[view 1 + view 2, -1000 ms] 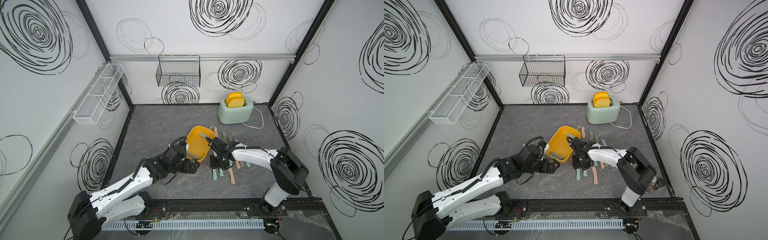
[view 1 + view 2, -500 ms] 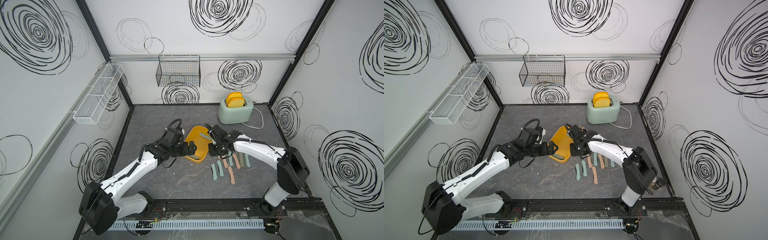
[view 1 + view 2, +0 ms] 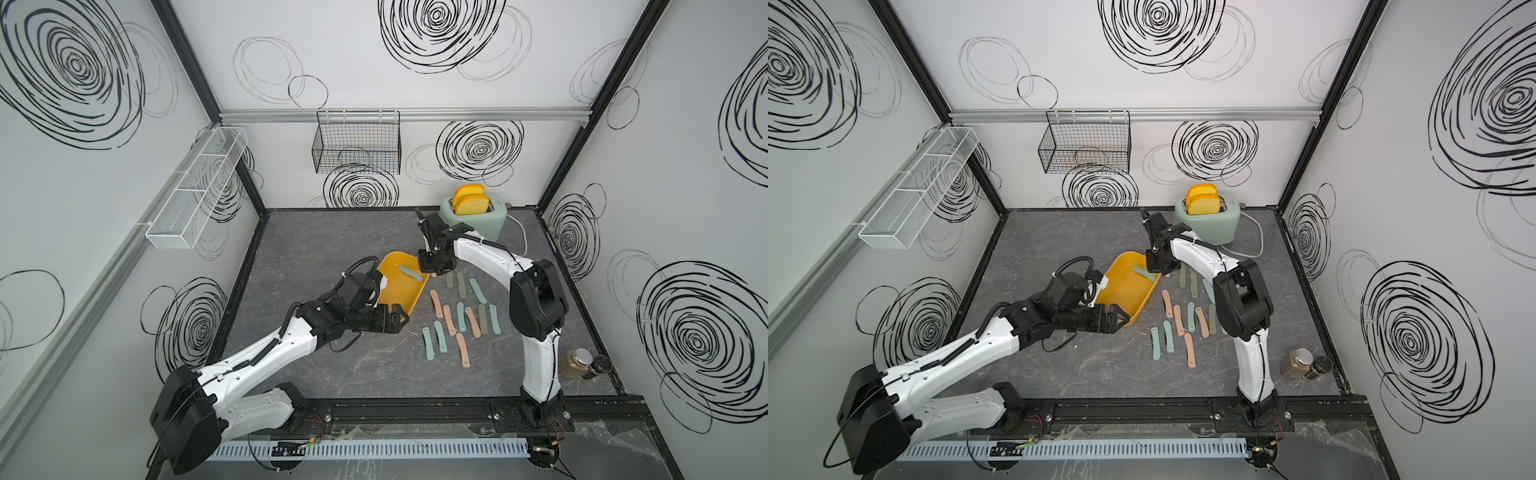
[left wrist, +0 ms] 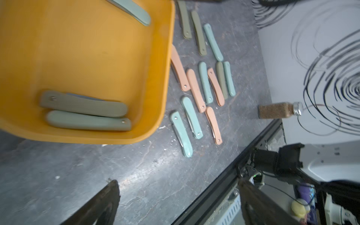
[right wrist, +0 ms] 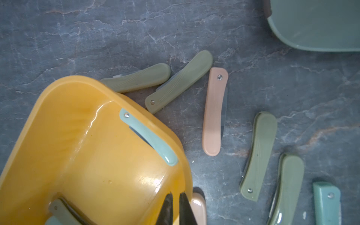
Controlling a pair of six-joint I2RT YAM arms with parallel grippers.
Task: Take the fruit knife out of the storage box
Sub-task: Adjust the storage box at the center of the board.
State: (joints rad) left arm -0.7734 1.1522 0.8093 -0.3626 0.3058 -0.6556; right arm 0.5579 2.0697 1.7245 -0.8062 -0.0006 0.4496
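The mustard-yellow storage box point(image 3: 397, 293) point(image 3: 1121, 293) sits tilted on the grey table. A light-blue fruit knife point(image 3: 409, 273) point(image 5: 148, 136) lies against the box's far wall. Two grey-green knives point(image 4: 83, 106) rest side by side in its near corner. My right gripper point(image 3: 428, 268) point(image 5: 176, 194) stands at the box's far right corner. It is shut, with its fingertips pinching the wall at the rim. My left gripper point(image 3: 404, 319) point(image 4: 177, 182) is open beside the box's near corner and holds nothing.
Several folded knives point(image 3: 457, 324) in pink, blue and olive lie on the table right of the box. A green toaster point(image 3: 494, 220) with toast stands at the back. Two jars point(image 3: 579, 363) sit at the front right. A black wire basket point(image 3: 357, 145) and a white mesh rack point(image 3: 195, 195) hang on the walls.
The right gripper's jaws have closed at the box's far rim. The box lay half a second ago much as it does now. The left gripper has drawn back to the near corner.
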